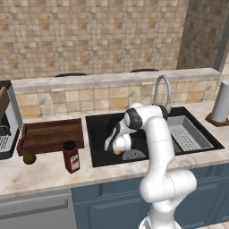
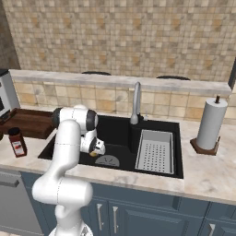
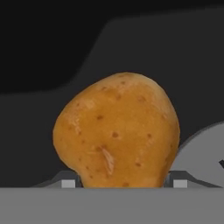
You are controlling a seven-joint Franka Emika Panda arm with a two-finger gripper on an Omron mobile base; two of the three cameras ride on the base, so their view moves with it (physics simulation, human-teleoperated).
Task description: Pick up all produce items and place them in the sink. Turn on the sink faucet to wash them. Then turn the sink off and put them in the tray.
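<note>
Tiled beige walls back a pale stone tabletop (image 1: 49, 172) over blue cabinet fronts, and set into it is the large rectangular matte black sink (image 1: 100, 134) with a grey perforated metal rack (image 1: 188, 134) lying in its right half. Behind the basin rises the tall curved grey metal faucet (image 1: 162, 89), and a white paper towel roll (image 1: 221, 102) stands at the far right. To the left of the basin sits the shallow dark brown wooden tray (image 1: 51, 134), with a red-labelled dark-lidded jar (image 1: 71, 157) in front of it. The white arm bends down into the sink, and its end effector (image 1: 117, 151) hangs low over the basin floor near the round grey drain (image 1: 133, 154), its fingers closed on the orange-yellow speckled potato (image 3: 117, 131), whose lower end sits between the finger tips (image 3: 68, 181) in the hand view. Whether the potato rests on the basin floor I cannot tell. The smaller olive-brown fruit (image 1: 29, 157) lies on the tabletop just beside the tray's near left corner, well apart from the sink. Both look firm, light and lumpy, with smooth skin that could roll or slip, so I judge the safest hold is across the widest middle, squeezed gently.
</note>
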